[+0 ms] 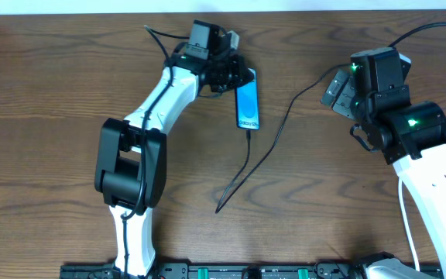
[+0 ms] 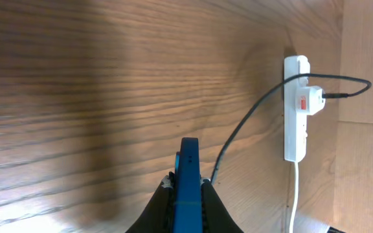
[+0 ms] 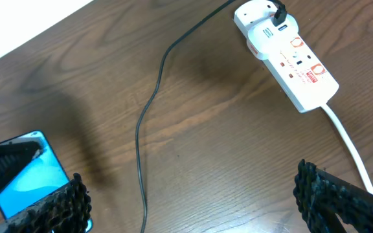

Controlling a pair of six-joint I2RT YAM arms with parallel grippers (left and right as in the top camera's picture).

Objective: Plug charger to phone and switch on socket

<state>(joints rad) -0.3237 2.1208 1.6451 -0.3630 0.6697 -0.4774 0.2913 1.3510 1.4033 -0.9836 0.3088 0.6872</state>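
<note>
The phone is held above the wooden table with its blue screen up. My left gripper is shut on its far end; in the left wrist view the phone stands edge-on between the fingers. The charger, a thin black cable, meets the phone's near end, loops down and runs right. It ends at a white adapter on the socket, which also shows in the left wrist view. My right gripper is open and empty above the table, between phone and socket. In the overhead view my right arm hides the socket.
The socket's white mains lead runs off toward the table edge. My right arm's thick black cable arcs over the back right. The table's far edge lies beyond the charger cable.
</note>
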